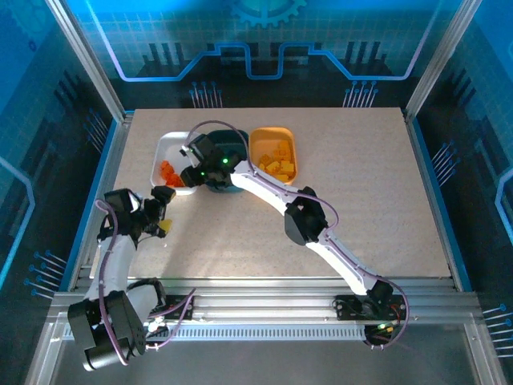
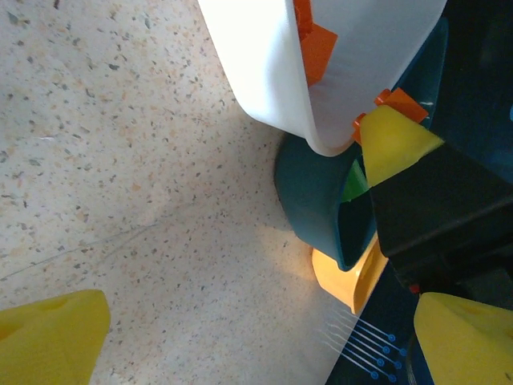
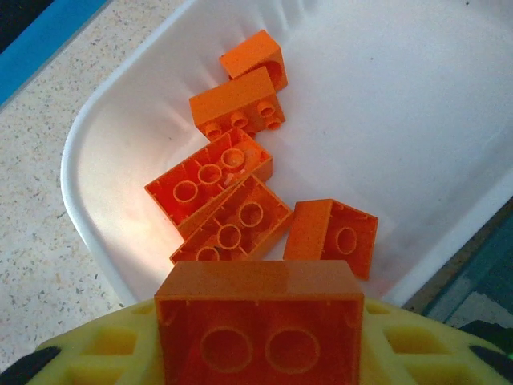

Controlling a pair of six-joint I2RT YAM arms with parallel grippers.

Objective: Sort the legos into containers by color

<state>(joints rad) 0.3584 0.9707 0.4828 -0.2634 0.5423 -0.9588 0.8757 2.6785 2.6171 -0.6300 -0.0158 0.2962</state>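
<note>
Lego brick (image 3: pixel 256 321) pinched by right fingers (image 3: pixel 104 349) over white tub (image 3: pixel 401 96) could bounce past the rim if released high; left fingers (image 2: pixel 48 337) spread wide

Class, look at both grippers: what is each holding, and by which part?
Right gripper: a red-orange brick, pinched at its two ends, above the white tub. Left gripper: open, holding nothing.

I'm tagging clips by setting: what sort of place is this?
Probably a robot lab test cell: a speckled table boxed in by an aluminium frame, with blue printed backdrop panels behind and beside it.
</note>
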